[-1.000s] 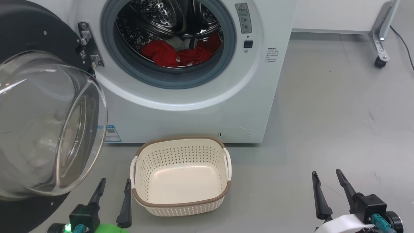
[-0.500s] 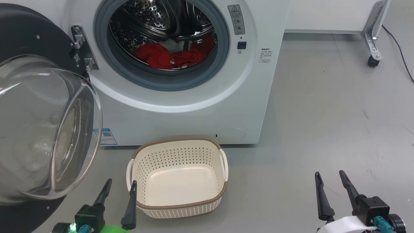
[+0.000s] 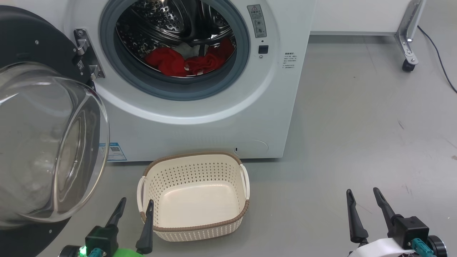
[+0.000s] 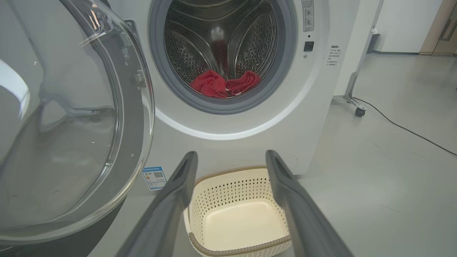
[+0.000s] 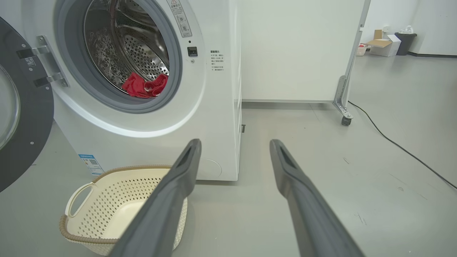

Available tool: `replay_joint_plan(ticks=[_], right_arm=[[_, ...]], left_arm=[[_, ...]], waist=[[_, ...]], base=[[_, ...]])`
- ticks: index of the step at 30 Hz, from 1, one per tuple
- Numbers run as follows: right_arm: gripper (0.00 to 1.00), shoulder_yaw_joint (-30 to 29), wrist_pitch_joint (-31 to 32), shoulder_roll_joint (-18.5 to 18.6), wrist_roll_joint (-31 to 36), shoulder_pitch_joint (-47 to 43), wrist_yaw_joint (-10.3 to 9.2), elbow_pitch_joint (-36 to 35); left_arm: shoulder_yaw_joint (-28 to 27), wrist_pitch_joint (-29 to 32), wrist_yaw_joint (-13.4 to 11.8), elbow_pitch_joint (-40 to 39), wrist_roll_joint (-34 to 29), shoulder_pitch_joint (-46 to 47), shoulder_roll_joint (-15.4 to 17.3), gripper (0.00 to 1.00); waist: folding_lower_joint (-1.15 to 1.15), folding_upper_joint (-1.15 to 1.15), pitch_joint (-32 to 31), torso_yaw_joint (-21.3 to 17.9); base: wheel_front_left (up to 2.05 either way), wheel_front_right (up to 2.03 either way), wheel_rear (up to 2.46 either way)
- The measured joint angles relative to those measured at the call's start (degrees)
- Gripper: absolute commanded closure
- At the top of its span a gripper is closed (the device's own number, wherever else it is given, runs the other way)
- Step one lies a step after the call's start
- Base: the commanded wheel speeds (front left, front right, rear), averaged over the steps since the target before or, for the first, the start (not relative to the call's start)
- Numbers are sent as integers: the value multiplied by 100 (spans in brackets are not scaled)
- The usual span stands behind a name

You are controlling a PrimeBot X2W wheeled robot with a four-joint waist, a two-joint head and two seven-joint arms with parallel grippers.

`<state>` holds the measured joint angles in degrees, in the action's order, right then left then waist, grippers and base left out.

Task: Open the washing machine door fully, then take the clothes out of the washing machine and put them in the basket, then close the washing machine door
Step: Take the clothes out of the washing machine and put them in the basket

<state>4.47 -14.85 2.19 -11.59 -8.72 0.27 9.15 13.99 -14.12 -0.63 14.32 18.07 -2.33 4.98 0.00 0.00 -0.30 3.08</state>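
The washing machine [image 3: 214, 117] stands before me, and its door [image 3: 21, 39] is swung open at the left, the clear glass bowl [image 3: 46, 142] bulging toward me. Red clothes [image 3: 178, 62] with a bit of white cloth lie in the steel drum, also visible in the left wrist view [image 4: 223, 84] and the right wrist view [image 5: 142, 85]. The cream basket [image 3: 194, 167] sits empty on the floor in front of the machine. My left gripper [image 3: 137, 201] is open at the basket's near left corner. My right gripper [image 3: 361, 191] is open over bare floor to the right. Both hold nothing [image 4: 231, 154] [image 5: 235, 142].
The open door's glass bowl juts out just above my left gripper. A white panel on a metal leg with a caster [image 3: 407, 39] stands to the right of the machine, and a black cable [image 3: 439, 60] trails over the grey floor. Boxes [image 5: 383, 44] sit far back.
The head camera has moved, so the machine and basket sit a little further left in view. My left gripper has edged right, up to the basket's corner. Both grippers stay open.
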Motion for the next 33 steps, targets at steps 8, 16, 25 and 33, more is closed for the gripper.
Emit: replay_joint_plan(ticks=[8, 16, 25, 33], right_arm=[[0, 8, 0, 1, 0, 0, -43, -7], [0, 4, 0, 0, 0, 0, -43, -7], [0, 10, 0, 0, 0, 0, -43, -5], [0, 25, 0, 0, 0, 0, -42, -2]], left_arm=[[33, 1, 0, -2, -1, 4, -1, 0], [31, 0, -15, -2, -15, 7, -2, 0], [58, 0, -15, -1, -26, 8, -3, 0], [100, 0, -14, -8, -26, 8, -5, 0]], waist=[[0, 0, 19, -30], [0, 0, 22, -35], [0, 0, 11, -29], [0, 0, 4, -24]], base=[[3, -3, 0], [29, -29, 0], [64, -64, 0], [97, -97, 0]])
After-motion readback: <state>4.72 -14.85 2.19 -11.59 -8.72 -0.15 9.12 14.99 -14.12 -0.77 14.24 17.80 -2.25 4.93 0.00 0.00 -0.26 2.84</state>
